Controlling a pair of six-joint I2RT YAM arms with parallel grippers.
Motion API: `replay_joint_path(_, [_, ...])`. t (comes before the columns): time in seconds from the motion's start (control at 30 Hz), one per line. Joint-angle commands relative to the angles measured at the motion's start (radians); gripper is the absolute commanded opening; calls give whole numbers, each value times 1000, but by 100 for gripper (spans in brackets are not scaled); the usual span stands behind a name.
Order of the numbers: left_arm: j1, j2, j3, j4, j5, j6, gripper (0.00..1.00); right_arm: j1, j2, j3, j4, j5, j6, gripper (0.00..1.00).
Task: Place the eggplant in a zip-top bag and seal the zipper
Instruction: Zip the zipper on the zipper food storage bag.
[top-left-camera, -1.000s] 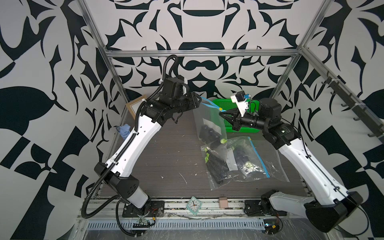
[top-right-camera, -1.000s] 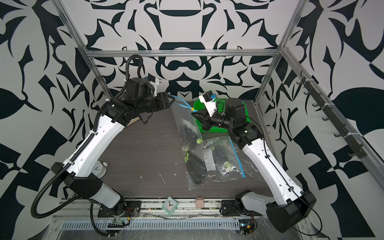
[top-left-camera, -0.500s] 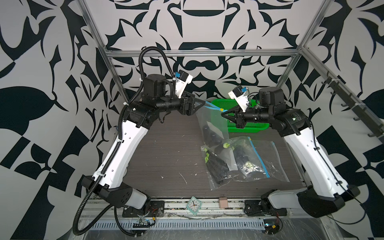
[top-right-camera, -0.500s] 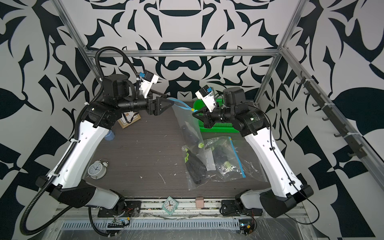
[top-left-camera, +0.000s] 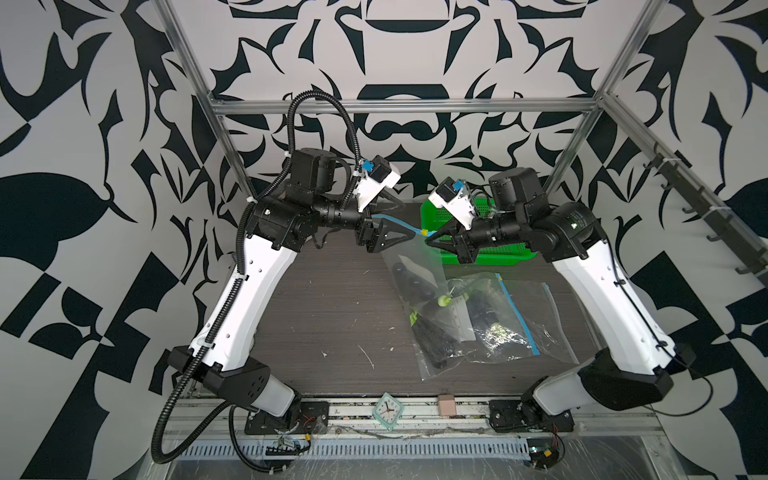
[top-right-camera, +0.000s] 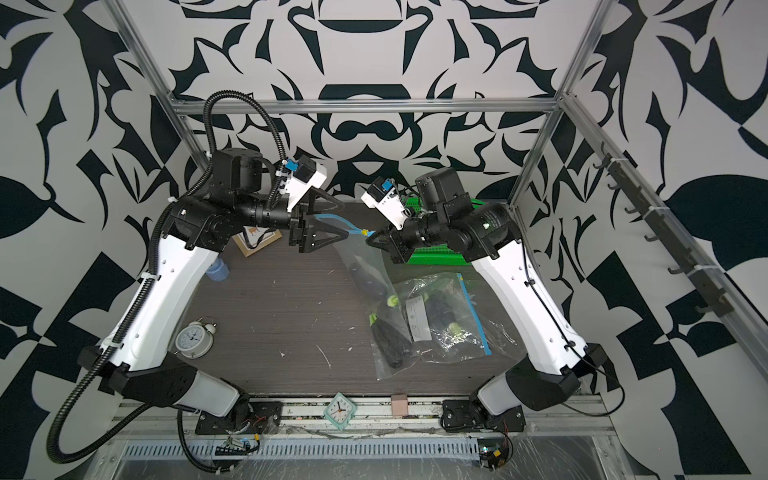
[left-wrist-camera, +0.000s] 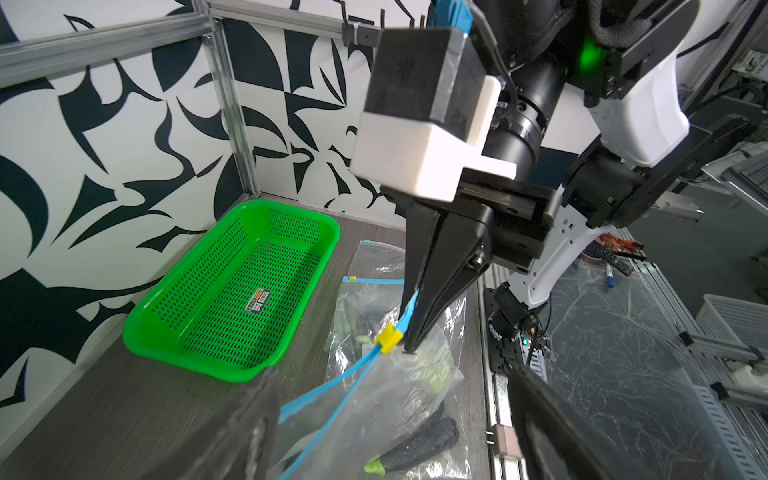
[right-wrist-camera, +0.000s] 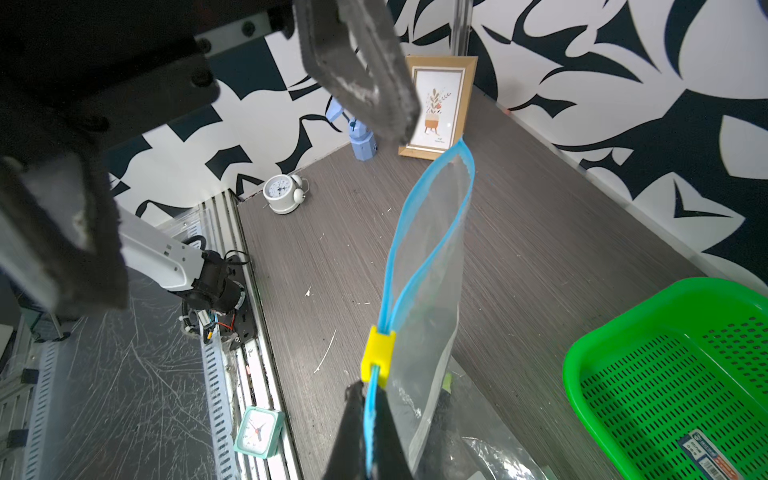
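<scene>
Zipper (right-wrist-camera: 390, 266) direction decides our next move: the blue strip runs left to right between the arms, gaping open, with its yellow slider (right-wrist-camera: 378, 353) at the right end. Our right gripper (right-wrist-camera: 376, 392) is clamped on the strip just beside that slider. Our left gripper (top-right-camera: 345, 219) stands wide and empty near the strip's left end. The eggplant (top-left-camera: 409, 279) hangs inside the zip-top bag (top-left-camera: 428, 266) below. Open room lies to the left, while the green basket (top-left-camera: 503, 258) crowds the right.

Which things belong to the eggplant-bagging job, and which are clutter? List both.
Job: raised zip-top bag, its yellow slider, eggplant inside, right gripper holding it, open left gripper.

Lying about: green basket, filled bags, picture frame, round clock, square clock.
</scene>
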Motion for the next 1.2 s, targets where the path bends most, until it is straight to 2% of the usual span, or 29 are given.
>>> replay_joint_path(0.0, [1,31,28,-102,54,92,88,17,1,50,-17,10,-25,0])
replay_joint_path(0.13, [1,73,64,-165,62,140,86,25,3,53,-7,12,-21,0])
replay_joint_path(0.23, [1,104,89,-201,72,162,75,29,5,50,0,7,-18,0])
replay_joint_path(0.33, [1,126,106,-232,93,183,71,30,10,50,8,8,-15,0])
replay_joint_path(0.87, [1,209,136,-299,160,230,62,30,36,56,28,1,-19,0])
replay_joint_path(1.17, [1,205,116,-311,180,246,39,31,34,48,37,18,-19,0])
